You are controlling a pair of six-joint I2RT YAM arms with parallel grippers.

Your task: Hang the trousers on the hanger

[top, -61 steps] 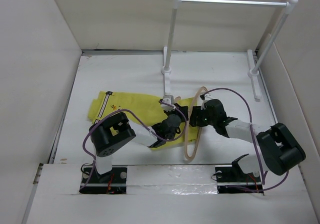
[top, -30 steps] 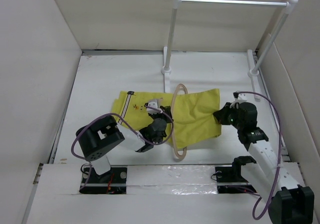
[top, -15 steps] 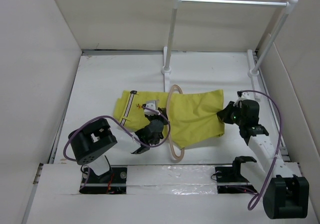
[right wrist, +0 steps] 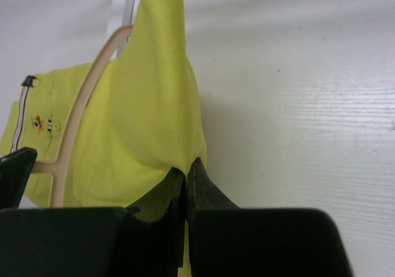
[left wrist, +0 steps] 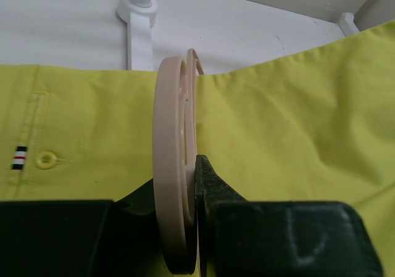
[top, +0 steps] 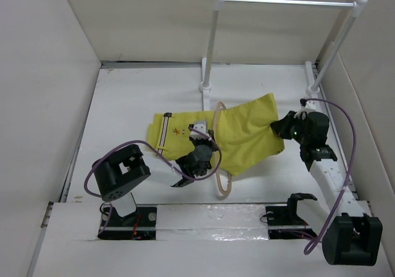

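Yellow trousers (top: 247, 138) lie on the counter (top: 136, 98) with the long axis running left to right, threaded through the hanger (top: 223, 181). The hanger is held on edge across them by the left gripper (left wrist: 187, 187), clamped on its rim. The leg end, to the right of the hanger, is pinched and raised by the right gripper (right wrist: 186, 173), which is nearer it; any further draw is judged to run rightward.

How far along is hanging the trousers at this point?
Done: the trousers look threaded through the hanger, waistband one side, legs the other. In hand: left gripper clamps the hanger upright; right gripper pinches the leg end. Left: settle the cloth evenly over the bar.
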